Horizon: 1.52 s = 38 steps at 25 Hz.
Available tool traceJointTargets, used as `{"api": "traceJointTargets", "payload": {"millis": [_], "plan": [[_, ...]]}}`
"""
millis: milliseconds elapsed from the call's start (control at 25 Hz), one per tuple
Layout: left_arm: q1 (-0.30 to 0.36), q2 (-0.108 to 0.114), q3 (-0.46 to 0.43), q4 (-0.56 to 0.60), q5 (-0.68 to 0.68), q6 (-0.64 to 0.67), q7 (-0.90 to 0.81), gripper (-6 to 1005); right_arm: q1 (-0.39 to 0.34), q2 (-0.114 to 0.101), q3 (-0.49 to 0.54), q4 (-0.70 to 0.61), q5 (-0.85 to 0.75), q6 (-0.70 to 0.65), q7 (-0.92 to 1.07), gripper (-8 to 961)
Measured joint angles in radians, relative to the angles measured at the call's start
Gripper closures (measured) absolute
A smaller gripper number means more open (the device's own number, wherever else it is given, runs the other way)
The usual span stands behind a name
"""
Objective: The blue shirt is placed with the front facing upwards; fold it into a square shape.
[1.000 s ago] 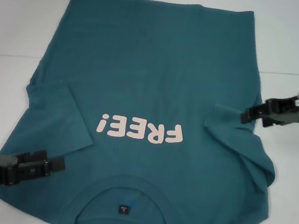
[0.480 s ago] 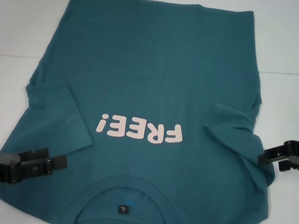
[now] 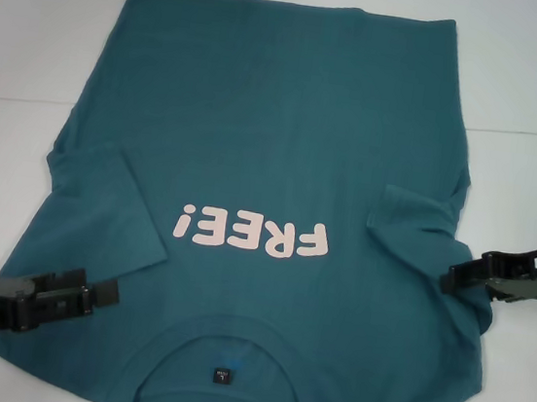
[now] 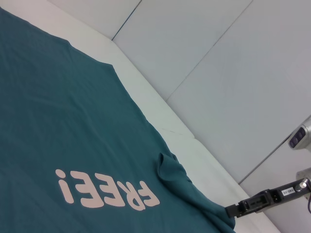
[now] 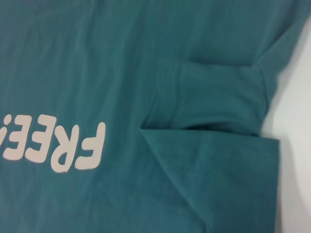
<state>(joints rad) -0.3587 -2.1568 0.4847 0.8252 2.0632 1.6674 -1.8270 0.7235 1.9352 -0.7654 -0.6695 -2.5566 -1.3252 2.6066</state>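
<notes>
head view: blue shirt (image 3: 276, 143) collar nearest

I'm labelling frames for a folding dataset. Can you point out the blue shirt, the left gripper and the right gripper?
blue shirt (image 3: 277, 133): head view, plain chest fabric above the print.
left gripper (image 3: 110, 292): head view, fingertips over the shirt's shoulder.
right gripper (image 3: 451, 278): head view, fingertips at the folded sleeve's edge.
</notes>
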Motion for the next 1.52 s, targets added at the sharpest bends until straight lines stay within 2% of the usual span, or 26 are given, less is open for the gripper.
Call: {"api": "traceJointTargets", "payload": {"millis": [160, 360, 560, 920, 1320, 1520], "plan": [[0.0, 0.0, 0.0, -0.001, 0.002, 0.0, 0.0, 51, 0.014, 0.008, -0.005, 0.019, -0.002, 0.02, 0.0, 383], [0.001, 0.002, 0.0, -0.01, 0.004, 0.0, 0.0, 51, 0.024, 0.006, 0.0, 0.025, -0.017, 0.016, 0.008, 419], [0.001, 0.006, 0.0, -0.022, 0.0, 0.0, 0.001, 51, 0.02, -0.003, 0.001, 0.021, -0.017, 0.009, 0.015, 649], [-0.006, 0.006, 0.0, -0.023, 0.003, 0.0, 0.0, 50, 0.014, -0.018, 0.002, 0.011, -0.017, -0.01, 0.021, 951], [0.0, 0.006, 0.0, -0.023, -0.001, 0.0, 0.0, 50, -0.014, -0.056, 0.03, -0.131, -0.019, -0.132, 0.071, 951], [0.0, 0.006, 0.0, -0.023, -0.001, 0.0, 0.0, 49, -0.011, -0.065, 0.03, -0.153, -0.039, -0.167, 0.081, 950]]}}
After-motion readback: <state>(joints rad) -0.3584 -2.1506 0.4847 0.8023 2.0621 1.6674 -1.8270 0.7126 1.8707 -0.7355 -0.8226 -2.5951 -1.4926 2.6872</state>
